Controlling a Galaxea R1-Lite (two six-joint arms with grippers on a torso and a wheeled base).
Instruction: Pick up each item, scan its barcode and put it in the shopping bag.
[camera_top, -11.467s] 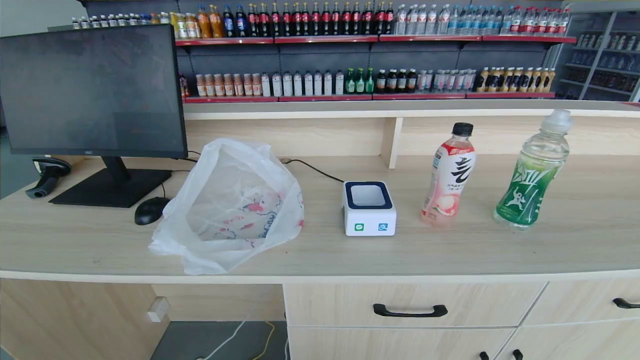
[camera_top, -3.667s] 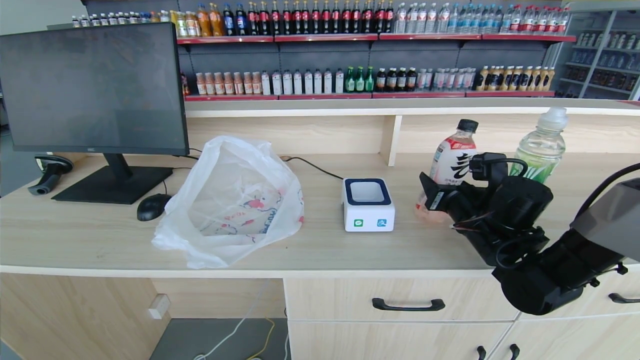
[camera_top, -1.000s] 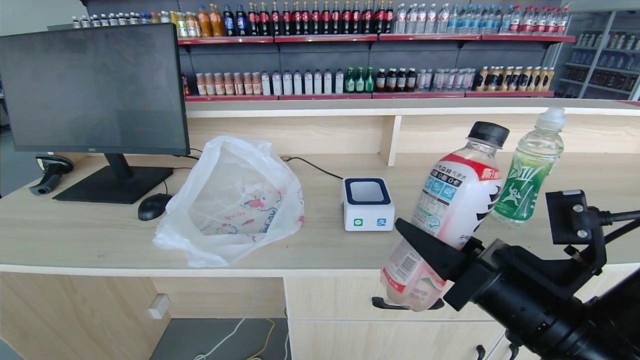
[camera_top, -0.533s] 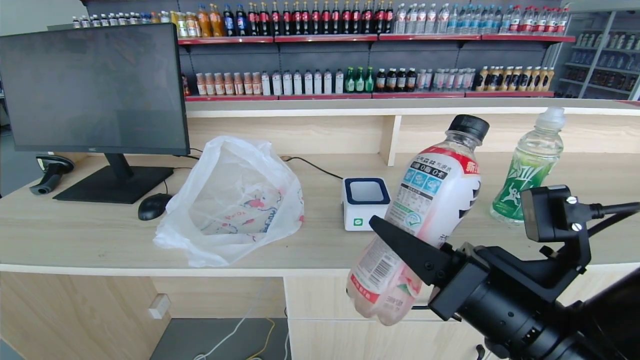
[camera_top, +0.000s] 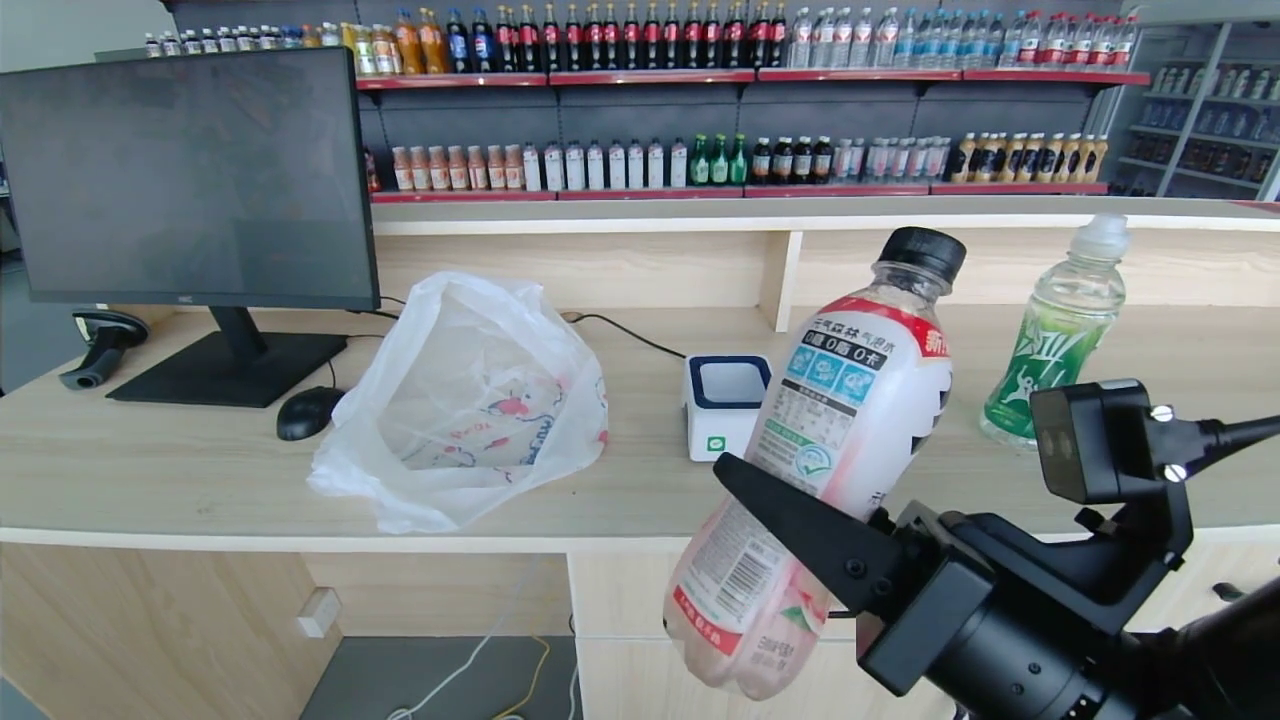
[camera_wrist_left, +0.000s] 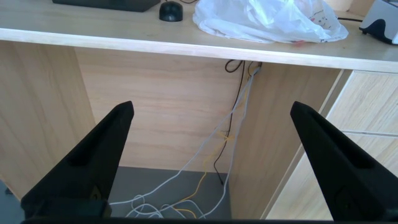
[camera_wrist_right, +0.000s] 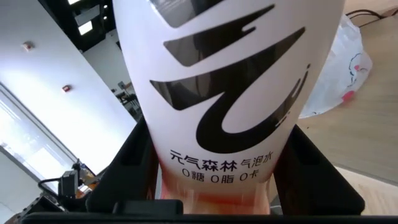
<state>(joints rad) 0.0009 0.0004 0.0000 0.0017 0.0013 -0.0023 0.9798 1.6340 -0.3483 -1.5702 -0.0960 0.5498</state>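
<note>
Behind the counter (camera_top: 150, 470), wall shelves (camera_top: 650, 75) carry rows of bottled drinks. On the pale wood top, from the robot's left: a handheld scanner (camera_top: 95, 345), a dark monitor (camera_top: 190, 180), a mouse (camera_top: 305, 412), the bag (camera_top: 470, 400), a white scanner box (camera_top: 725, 400) and, well to the right, an upright green bottle (camera_top: 1060, 335). A drawer (camera_top: 620, 590) sits under the top.

The bag slumps with its mouth open, its printed side showing through; whether anything lies inside I cannot tell.

The right gripper (camera_top: 800, 520) is clamped on the lower body of the pink bottle (camera_top: 830, 460), held tilted off the counter before its front edge, cap up, barcode toward the head camera. The left gripper (camera_wrist_left: 211, 155) hangs below the counter edge, fingers spread wide, facing loose cables (camera_wrist_left: 230, 130).
</note>
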